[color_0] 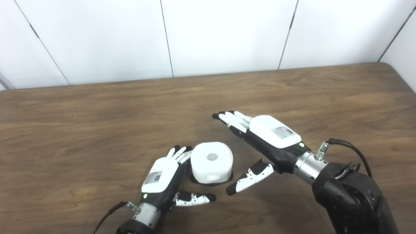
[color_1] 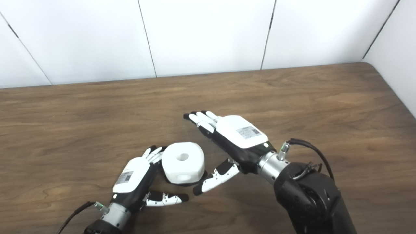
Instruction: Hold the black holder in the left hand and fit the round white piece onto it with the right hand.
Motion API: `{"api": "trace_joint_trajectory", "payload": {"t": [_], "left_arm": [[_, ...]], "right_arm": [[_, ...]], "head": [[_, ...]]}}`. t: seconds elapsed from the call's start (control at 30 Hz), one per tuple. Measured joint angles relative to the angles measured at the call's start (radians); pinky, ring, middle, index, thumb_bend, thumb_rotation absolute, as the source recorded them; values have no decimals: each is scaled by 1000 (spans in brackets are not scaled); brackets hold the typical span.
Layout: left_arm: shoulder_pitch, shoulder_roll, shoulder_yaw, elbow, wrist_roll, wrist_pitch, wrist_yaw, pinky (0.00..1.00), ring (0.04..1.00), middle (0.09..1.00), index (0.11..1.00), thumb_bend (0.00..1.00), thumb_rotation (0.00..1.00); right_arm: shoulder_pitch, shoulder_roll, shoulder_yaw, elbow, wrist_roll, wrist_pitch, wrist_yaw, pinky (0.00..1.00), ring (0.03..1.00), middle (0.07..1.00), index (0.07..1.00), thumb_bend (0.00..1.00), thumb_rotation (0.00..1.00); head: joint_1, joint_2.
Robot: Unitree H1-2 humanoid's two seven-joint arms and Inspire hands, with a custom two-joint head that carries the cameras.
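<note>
The right robot hand (color_0: 269,138) hovers spread and empty, just right of the round white piece (color_0: 212,162). The left robot hand (color_0: 164,177), also spread, lies beside it on the wooden worktop (color_0: 97,130). The smooth, rounded piece with a centre hole already sits on the thin black holder (color_0: 211,182); I judge the hands should now withdraw slowly.

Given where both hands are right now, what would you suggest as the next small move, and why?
Probably draw both hands back from the table. The round white piece already sits on the black holder, only its dark rim showing beneath. The left hand lies open beside it, and the right hand is open, holding nothing, so the fitting looks done.
</note>
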Motion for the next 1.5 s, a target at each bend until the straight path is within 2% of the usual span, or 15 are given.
{"api": "trace_joint_trajectory", "payload": {"t": [0.37, 0.53, 0.63, 0.73, 0.8, 0.87, 0.97, 1.03, 1.17, 1.23, 1.3, 1.33, 1.4, 1.47, 1.5], "left_arm": [[-5, -1, 2, -17, 14, 24, -51, 1000, 1000, 995, 1000, 940, 358], [-4, -8, 18, -66, 21, 87, -110, 1000, 1000, 1000, 1000, 944, 381], [3, 1, 57, -119, 18, 140, -169, 982, 1000, 1000, 1000, 928, 378], [3, 40, 98, -177, -6, 185, -230, 980, 1000, 1000, 1000, 923, 383], [9, 58, 144, -214, -43, 230, -269, 940, 1000, 1000, 1000, 933, 393], [17, 72, 188, -248, -82, 257, -281, 915, 1000, 1000, 1000, 937, 401], [28, 93, 233, -282, -143, 277, -287, 882, 999, 1000, 1000, 926, 469], [44, 106, 264, -308, -177, 290, -291, 856, 997, 1000, 1000, 942, 475], [66, 107, 319, -333, -228, 314, -279, 866, 1000, 1000, 1000, 932, 472], [71, 104, 338, -346, -268, 313, -265, 889, 1000, 1000, 1000, 932, 465], [77, 83, 377, -347, -331, 301, -227, 922, 1000, 1000, 1000, 932, 476], [83, 67, 401, -343, -359, 282, -195, 959, 1000, 1000, 1000, 930, 493], [97, 31, 445, -313, -439, 201, -127, 990, 1000, 999, 1000, 911, 520], [114, -10, 480, -249, -521, 109, -58, 977, 991, 984, 1000, 826, 639], [124, -26, 488, -227, -536, 90, -37, 970, 987, 981, 1000, 809, 665]], "right_arm": [[-21, 0, -22, 0, 10, 1, 0, 927, 1000, 995, 1000, 1000, 498], [-26, 0, -28, 0, 22, 1, 0, 932, 1000, 991, 1000, 1000, 486], [-28, -1, -35, 0, 26, 10, 0, 935, 1000, 991, 1000, 1000, 478], [-28, -12, -47, 2, 35, 16, 0, 911, 1000, 996, 1000, 1000, 524], [-27, -20, -56, 5, 57, 16, 0, 907, 1000, 999, 1000, 1000, 536], [-27, -31, -68, 12, 79, 17, -2, 908, 1000, 1000, 1000, 1000, 550], [-26, -48, -81, 21, 108, 14, -11, 932, 1000, 1000, 1000, 992, 616], [-22, -60, -88, 34, 125, 14, -21, 918, 1000, 1000, 1000, 924, 710], [-5, -88, -102, 61, 126, 14, -53, 884, 1000, 990, 1000, 822, 921], [4, -86, -107, 67, 130, 15, -79, 881, 1000, 985, 1000, 749, 955], [15, -79, -125, 84, 149, 16, -104, 871, 999, 983, 1000, 705, 941], [23, -75, -136, 95, 158, 20, -117, 856, 995, 982, 1000, 684, 924], [42, -71, -154, 114, 192, 26, -136, 841, 992, 985, 1000, 655, 881], [66, -70, -172, 127, 243, 39, -153, 850, 991, 996, 1000, 615, 849], [75, -69, -181, 128, 264, 44, -162, 851, 990, 997, 1000, 608, 844]], "head": [[12, -3], [24, -6], [32, -9], [37, -12], [43, -14], [49, -17], [58, -21], [60, -25], [66, -29], [71, -34], [74, -38], [75, -41], [75, -41], [75, -41], [63, -41]]}}
